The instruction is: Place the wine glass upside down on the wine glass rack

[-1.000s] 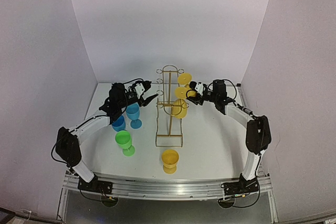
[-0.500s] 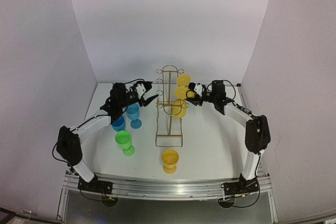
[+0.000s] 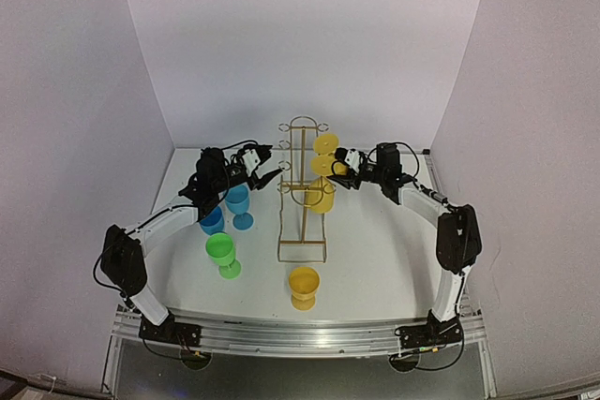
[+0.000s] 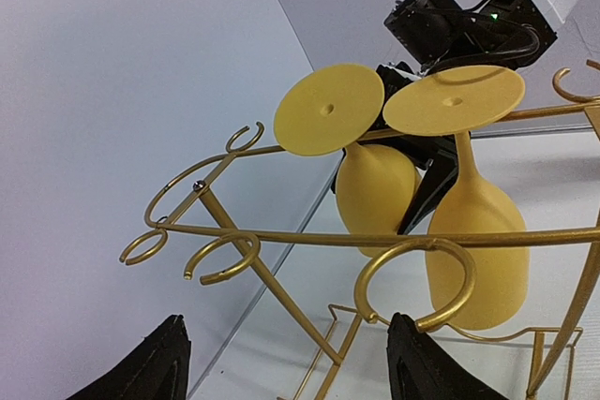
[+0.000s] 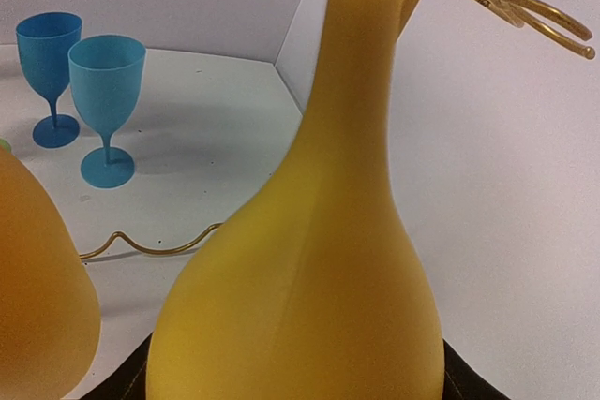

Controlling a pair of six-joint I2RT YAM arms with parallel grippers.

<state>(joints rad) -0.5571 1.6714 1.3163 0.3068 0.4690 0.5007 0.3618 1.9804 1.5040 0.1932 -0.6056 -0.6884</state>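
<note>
The gold wire wine glass rack (image 3: 302, 196) stands mid-table; its ring loops (image 4: 221, 258) fill the left wrist view. Two yellow wine glasses hang upside down on its right side. My right gripper (image 3: 339, 169) is shut on the bowl of the farther yellow wine glass (image 5: 309, 259), also seen in the left wrist view (image 4: 373, 189); its stem reaches up to a loop. The nearer hung glass (image 4: 478, 250) is beside it. My left gripper (image 3: 274, 171) is open and empty, close to the rack's left side, fingers (image 4: 169, 367) wide apart.
An upright yellow glass (image 3: 303, 285) stands in front of the rack. A green glass (image 3: 221, 252) and two blue glasses (image 3: 238, 203) (image 3: 212, 220) stand left of the rack, under my left arm. White walls enclose the table on three sides.
My right gripper has shifted slightly left toward the rack with the yellow glass. My left gripper has stayed still beside the rack.
</note>
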